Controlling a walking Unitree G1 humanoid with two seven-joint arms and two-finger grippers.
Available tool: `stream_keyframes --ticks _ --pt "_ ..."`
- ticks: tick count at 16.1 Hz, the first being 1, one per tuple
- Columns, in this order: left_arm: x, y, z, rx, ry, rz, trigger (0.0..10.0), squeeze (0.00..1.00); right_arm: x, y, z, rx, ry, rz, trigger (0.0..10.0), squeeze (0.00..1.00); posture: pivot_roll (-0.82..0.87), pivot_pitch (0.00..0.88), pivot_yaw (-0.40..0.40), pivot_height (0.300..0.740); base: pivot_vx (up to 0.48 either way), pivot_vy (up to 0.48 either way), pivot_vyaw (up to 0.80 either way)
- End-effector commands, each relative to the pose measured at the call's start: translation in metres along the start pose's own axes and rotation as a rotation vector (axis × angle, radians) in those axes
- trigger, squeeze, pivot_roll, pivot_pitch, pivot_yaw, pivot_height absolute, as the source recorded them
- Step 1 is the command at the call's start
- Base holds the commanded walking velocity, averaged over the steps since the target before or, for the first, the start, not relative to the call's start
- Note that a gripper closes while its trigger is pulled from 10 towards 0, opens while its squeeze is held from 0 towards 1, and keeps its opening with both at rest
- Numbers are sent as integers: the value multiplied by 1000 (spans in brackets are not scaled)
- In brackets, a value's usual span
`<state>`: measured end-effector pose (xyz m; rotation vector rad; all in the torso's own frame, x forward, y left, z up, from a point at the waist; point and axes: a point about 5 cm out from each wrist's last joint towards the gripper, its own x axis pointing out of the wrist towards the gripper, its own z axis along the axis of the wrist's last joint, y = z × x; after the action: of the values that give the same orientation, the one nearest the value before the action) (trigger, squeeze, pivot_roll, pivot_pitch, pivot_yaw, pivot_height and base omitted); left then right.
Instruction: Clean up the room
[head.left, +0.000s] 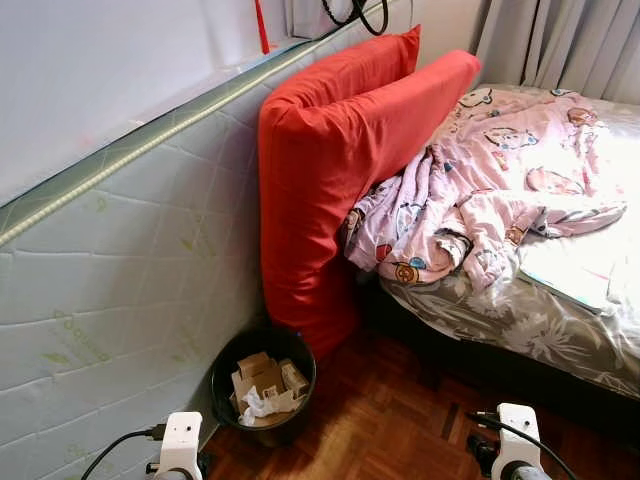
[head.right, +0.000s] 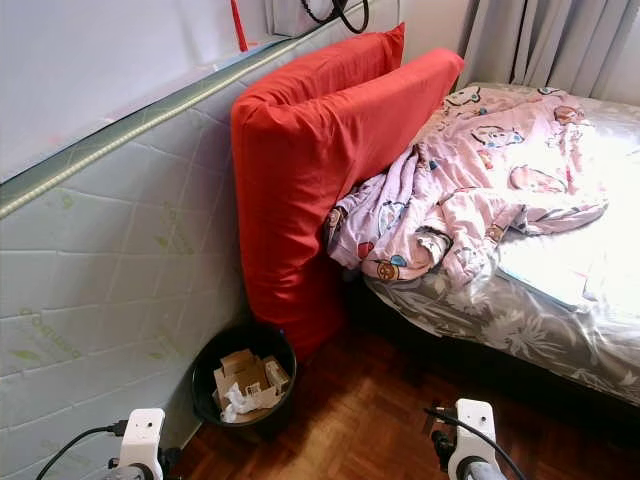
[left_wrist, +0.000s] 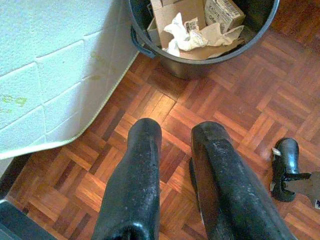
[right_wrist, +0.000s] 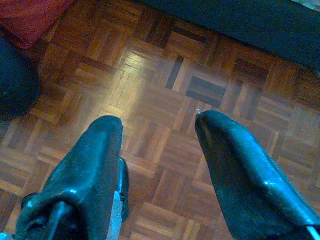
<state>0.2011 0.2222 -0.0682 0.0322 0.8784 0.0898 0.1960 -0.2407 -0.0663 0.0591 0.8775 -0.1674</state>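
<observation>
Black bin (head.left: 262, 385) w/ cardboard scraps sat upright on the parquet floor (head.left: 400, 430), mouth up, btwn the leaning mattress (head.left: 130, 290) & the bed (head.left: 520, 320). Red pillows (head.left: 340, 150) stood on end, long axis running up along the mattress. Left gripper (left_wrist: 175, 135) & right gripper (right_wrist: 157, 125) both spread, empty, low over the floor.

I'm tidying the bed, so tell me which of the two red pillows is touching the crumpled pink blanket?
The front red pillow, the one nearer the bed: the pink blanket bunches against it. The back red pillow leans against the upright mattress.

A quilted mattress (head.left: 120, 250) stands on edge over parquet floor (head.left: 400, 420), beside a bed (head.left: 520, 310) and grey curtains (head.left: 560, 40).
</observation>
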Motion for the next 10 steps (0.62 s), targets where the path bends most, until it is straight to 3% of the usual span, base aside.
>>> stream_keyframes --ticks 1,4,10 --pt "-1 4 -5 13 26 9 10000 0 0 -1 2 6 -2 2 10000 0 -71 0 45 740 0 0 0" --pt "-1 4 -5 14 25 9 10000 0 0 -1 2 5 -2 3 10000 0 -71 0 46 740 0 0 0" --pt "-1 4 -4 14 22 7 10000 0 0 -1 3 5 -3 4 10000 0 -68 0 44 740 0 -304 0"
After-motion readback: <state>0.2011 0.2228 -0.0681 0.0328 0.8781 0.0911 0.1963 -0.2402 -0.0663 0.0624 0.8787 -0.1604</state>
